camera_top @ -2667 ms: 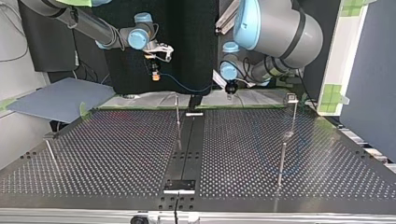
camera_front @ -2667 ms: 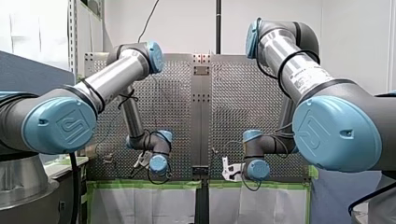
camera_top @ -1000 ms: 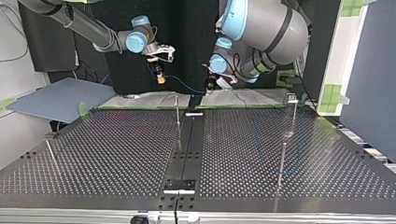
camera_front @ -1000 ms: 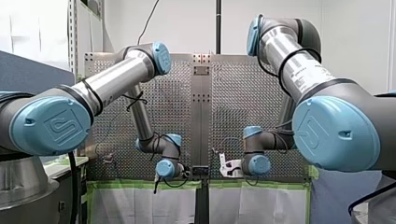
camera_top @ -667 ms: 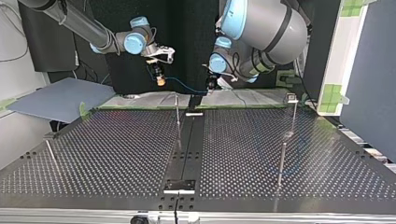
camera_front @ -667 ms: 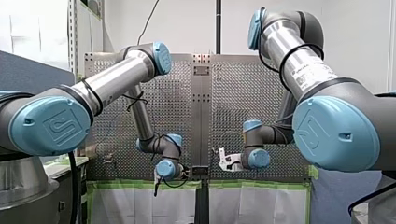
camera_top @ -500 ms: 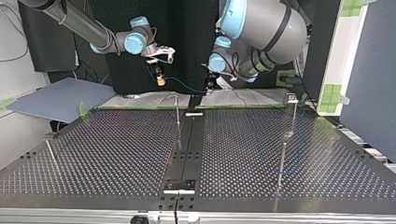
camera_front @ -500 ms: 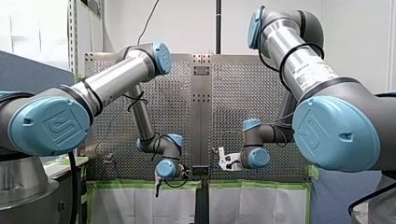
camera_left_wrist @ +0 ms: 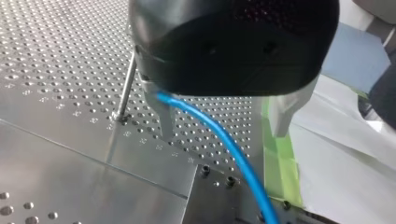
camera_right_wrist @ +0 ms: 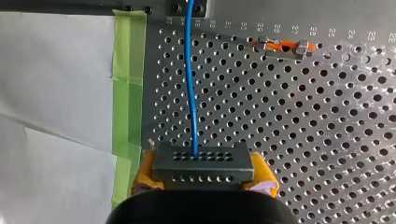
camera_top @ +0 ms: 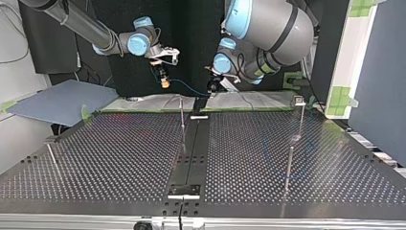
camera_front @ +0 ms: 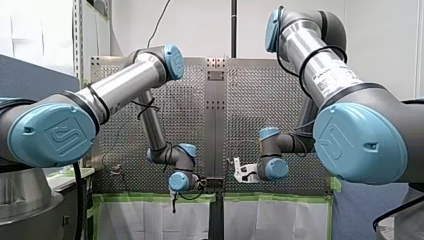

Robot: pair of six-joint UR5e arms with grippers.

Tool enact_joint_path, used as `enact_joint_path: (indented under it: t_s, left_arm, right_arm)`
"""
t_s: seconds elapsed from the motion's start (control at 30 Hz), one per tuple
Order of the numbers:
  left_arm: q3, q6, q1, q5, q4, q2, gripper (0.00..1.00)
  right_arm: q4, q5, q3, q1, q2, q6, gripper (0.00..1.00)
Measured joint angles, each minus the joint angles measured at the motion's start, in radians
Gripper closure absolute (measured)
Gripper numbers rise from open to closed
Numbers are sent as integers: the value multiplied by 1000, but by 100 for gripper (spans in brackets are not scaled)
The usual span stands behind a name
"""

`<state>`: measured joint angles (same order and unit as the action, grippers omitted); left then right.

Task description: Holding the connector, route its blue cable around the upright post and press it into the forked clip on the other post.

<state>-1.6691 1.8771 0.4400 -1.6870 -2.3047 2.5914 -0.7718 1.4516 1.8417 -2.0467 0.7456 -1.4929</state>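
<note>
The connector (camera_right_wrist: 203, 163) is sitting clamped between the yellow pads (camera_right_wrist: 262, 171) of my right gripper (camera_right_wrist: 204, 173), a dark block with rows of small holes, hanging over the perforated tabletop (camera_right_wrist: 327, 116). Its blue cable (camera_right_wrist: 190, 79) is leaving the middle of the block and running straight ahead, alongside a strip of green tape (camera_right_wrist: 127, 70). Further along, the cable is passing between the metal fingers (camera_left_wrist: 163, 116) of my left gripper (camera_left_wrist: 223, 133), which are standing wide apart and not pinching it; it is running close beside one finger. A thin upright post (camera_left_wrist: 127, 84) is standing just beyond that finger. In the top view both grippers are hanging at the tabletop's far edge, with the cable sagging between them
</note>
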Motion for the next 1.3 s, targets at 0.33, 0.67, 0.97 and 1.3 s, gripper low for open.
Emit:
enact_joint_path:
  t_s: [0.33,0.67,0.97,1.3]
  left_arm:
    - [-20,85,14,-2,16,0,0]
    - [-21,159,36,0,68,0,0]
    - [-21,165,43,-7,101,0,11]
    - [-20,103,49,-67,104,0,78]
  right_arm:
    - [0,1,0,0,0,0,100]
    - [-1,1,0,-1,0,0,100]
    - [-3,0,0,-1,0,0,100]
    - [-4,0,0,-1,0,-1,100]
